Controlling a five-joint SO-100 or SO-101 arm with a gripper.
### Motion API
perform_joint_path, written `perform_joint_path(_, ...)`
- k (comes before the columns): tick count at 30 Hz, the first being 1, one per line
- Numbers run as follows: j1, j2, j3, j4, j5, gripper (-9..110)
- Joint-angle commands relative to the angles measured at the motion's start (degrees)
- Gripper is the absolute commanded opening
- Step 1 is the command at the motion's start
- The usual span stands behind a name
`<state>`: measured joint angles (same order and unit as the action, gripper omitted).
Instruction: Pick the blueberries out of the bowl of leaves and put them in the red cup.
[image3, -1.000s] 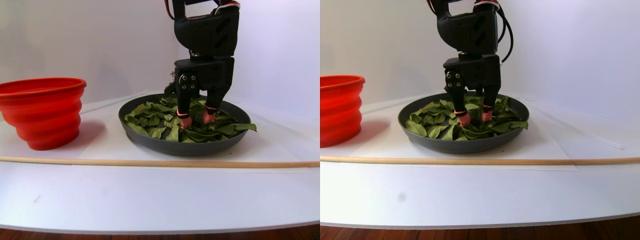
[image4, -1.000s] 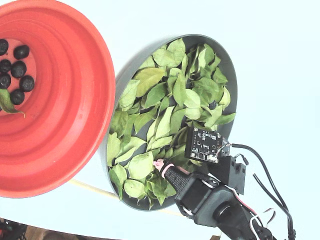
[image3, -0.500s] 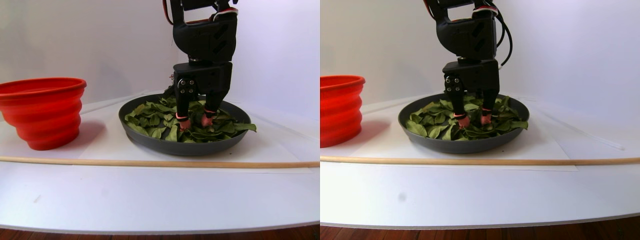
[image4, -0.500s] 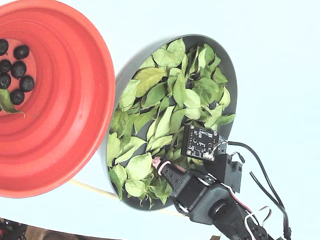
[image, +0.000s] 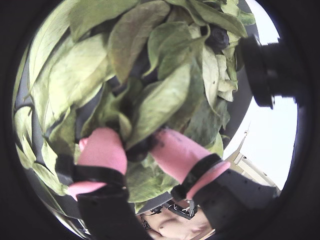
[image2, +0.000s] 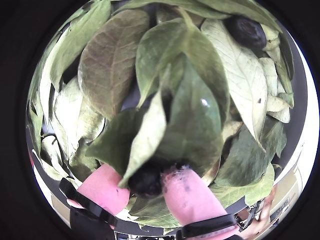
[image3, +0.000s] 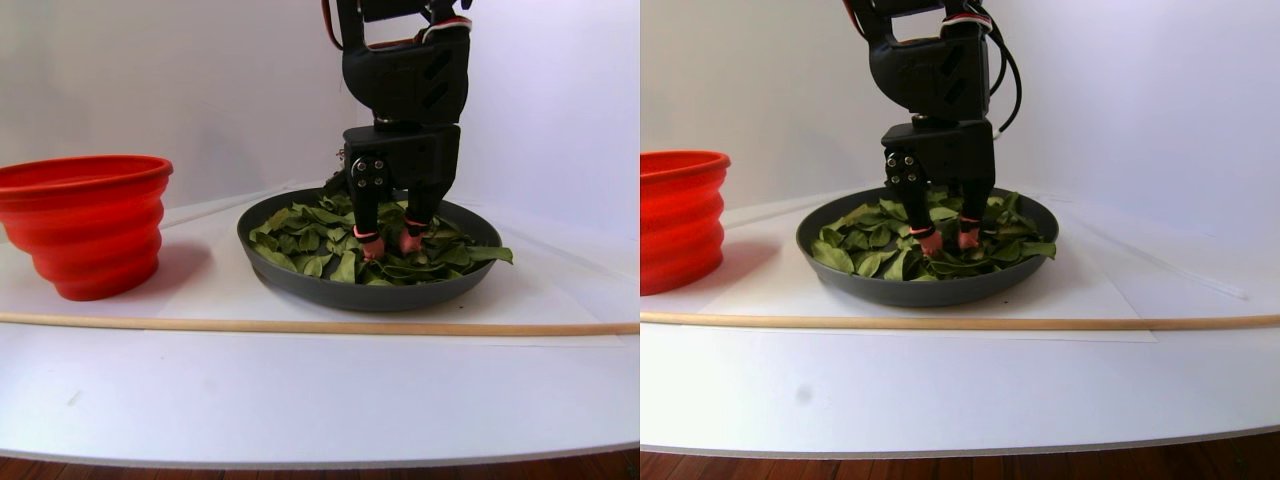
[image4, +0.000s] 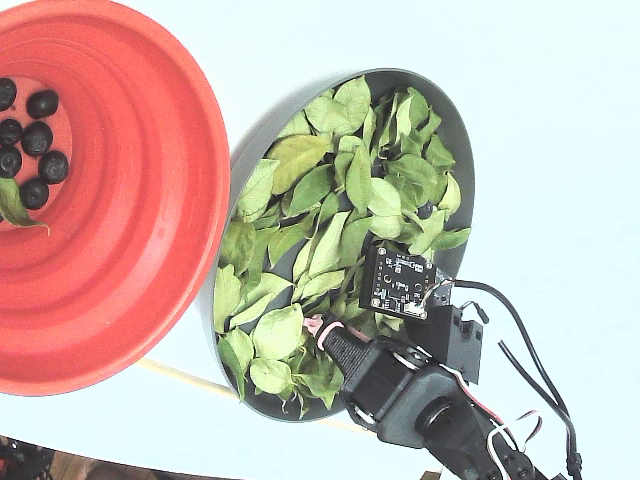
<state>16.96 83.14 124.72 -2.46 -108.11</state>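
The white tabletop (image3: 300, 390) carries the red cup (image4: 150, 200), which holds several blueberries (image4: 38, 135) and one leaf on its flat bottom. Just beside it sits the grey bowl (image4: 462, 150), filled with green leaves (image4: 330, 190). The pincer (image2: 147, 182) reaches down into them, its pink fingertips (image2: 187, 195) closed on a dark blueberry (image2: 145, 181); another berry (image2: 246, 31) lies near the rim.

We see a white table (image3: 300, 390) with a rounded front edge. On it stand the red cup (image3: 85, 225) at left in the stereo pair and the grey bowl (image3: 370, 290) beside it, apart. A thin wooden rod (image3: 300, 325) lies across the table before both.
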Motion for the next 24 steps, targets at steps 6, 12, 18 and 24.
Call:
perform_joint_path(6, -0.35, 4.66, -0.53, -0.35, 0.35, 11)
perform_joint_path(12, -0.79, 7.29, -0.53, 0.88, 0.53, 11)
perform_joint_path(18, -1.41, 10.28, -0.7, 2.99, 1.14, 11)
perform_joint_path(24, -2.02, 12.74, -0.35, 4.31, 1.67, 11)
